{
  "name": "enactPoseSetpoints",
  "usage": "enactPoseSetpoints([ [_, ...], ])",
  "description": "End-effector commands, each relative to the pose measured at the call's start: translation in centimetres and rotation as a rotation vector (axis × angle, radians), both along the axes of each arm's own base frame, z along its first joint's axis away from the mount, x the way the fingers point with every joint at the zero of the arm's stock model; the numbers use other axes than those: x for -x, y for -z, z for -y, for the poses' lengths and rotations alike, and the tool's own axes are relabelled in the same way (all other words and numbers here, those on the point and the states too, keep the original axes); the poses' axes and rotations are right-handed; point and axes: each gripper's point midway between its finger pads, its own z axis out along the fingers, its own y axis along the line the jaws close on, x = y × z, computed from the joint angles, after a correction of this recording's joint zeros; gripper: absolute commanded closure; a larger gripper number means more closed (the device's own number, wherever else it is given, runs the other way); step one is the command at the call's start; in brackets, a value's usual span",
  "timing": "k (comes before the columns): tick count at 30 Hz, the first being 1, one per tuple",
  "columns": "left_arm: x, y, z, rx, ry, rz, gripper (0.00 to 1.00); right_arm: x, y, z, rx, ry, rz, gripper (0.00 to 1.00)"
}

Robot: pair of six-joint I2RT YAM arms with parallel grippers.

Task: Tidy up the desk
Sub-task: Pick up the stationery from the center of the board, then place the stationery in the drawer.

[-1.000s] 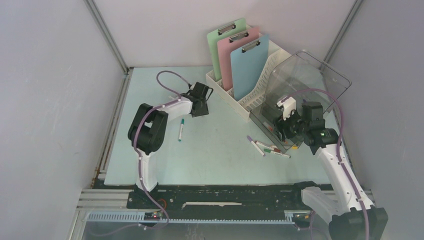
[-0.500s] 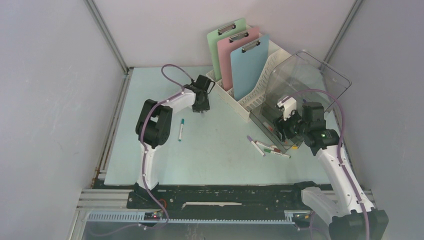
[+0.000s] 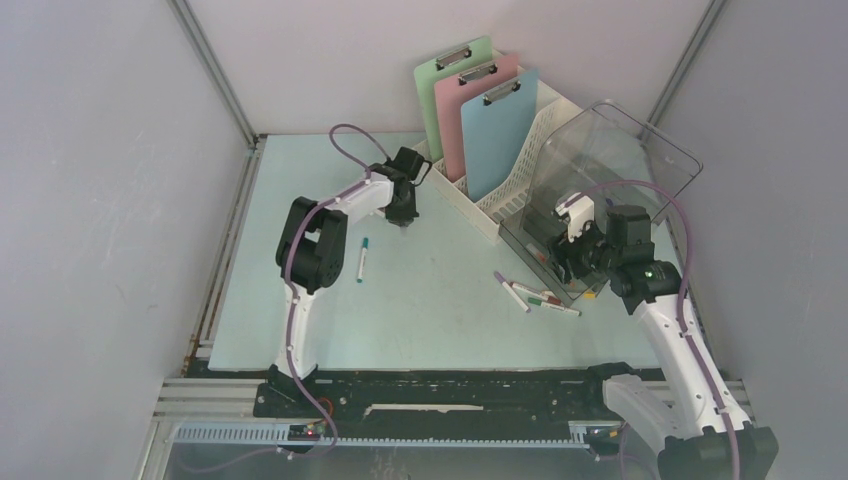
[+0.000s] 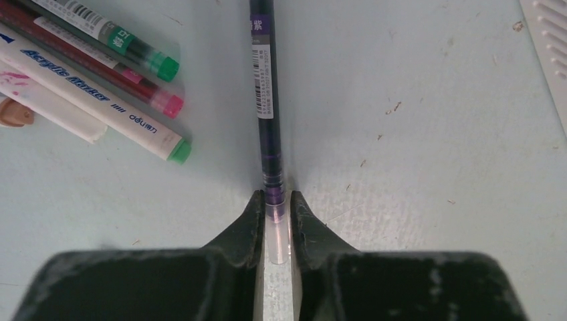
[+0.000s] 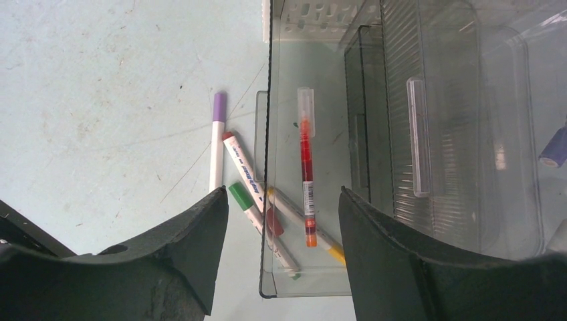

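The left hand (image 4: 274, 200) has its two fingers drawn in tight on the clear end of a dark purple pen (image 4: 266, 100). The pen runs straight out from the fingertips over the pale mint-blue surface (image 4: 434, 134). Whether the pen is raised off it cannot be told. Just beside the pen, to its left in the wrist view, lie a white marker with a green cap (image 4: 93, 93), a pen with a pink end (image 4: 100, 70) and a pen with a green end (image 4: 114, 40). From above, this hand sits close to the near corner of a white rack (image 3: 500, 190). The rack holds a green clipboard (image 3: 440, 90), a pink clipboard (image 3: 470, 100) and a blue clipboard (image 3: 498, 140), all upright.

The right hand (image 5: 284, 194) stands wide open and grips nothing. It hangs over the open edge of a clear bin (image 5: 468, 134), which rests on the right side of the surface. A red pen (image 5: 306, 180) lies inside the bin. Beside the edge, on the surface, lie a purple-capped marker (image 5: 216, 144), a red-capped marker (image 5: 237, 160) and a green-capped marker (image 5: 244, 204).
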Motion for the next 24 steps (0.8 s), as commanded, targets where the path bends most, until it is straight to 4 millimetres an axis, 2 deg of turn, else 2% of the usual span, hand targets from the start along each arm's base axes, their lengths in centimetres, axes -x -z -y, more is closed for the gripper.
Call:
enactPoseSetpoints([
  [1,1.8,1.0,-0.5,-0.007,0.043,-0.067,0.9,0.3,-0.6,-0.4,-0.008,-0.026,0.026,0.31],
  [7,2.5,-0.5,-0.2,0.052,0.089,0.006,0.97,0.5,-0.7,-1.0,-0.029,-0.049,0.018,0.31],
  [13,3.9,-4.4,-0.4,0.129,0.109,0.173,1.0,1.0,-0.8,-2.2,-0.065,-0.099,0.006,0.31],
  [17,5.9,-6.1,0.1,0.221,0.142,0.272,1.0,1.6,-0.9,-3.3,-0.101,-0.143,-0.008,0.3],
  [18,6.3,-7.1,0.3,0.258,0.149,0.312,1.0,1.8,-1.0,-3.6,-0.111,-0.155,-0.013,0.3],
  [20,7.8,-7.7,1.0,0.339,0.179,0.348,1.0,2.2,-1.1,-4.1,-0.134,-0.18,-0.023,0.3],
  [24,9.7,-10.0,2.3,0.491,0.234,0.478,1.0,3.2,-1.8,-5.4,-0.196,-0.245,-0.049,0.28],
])
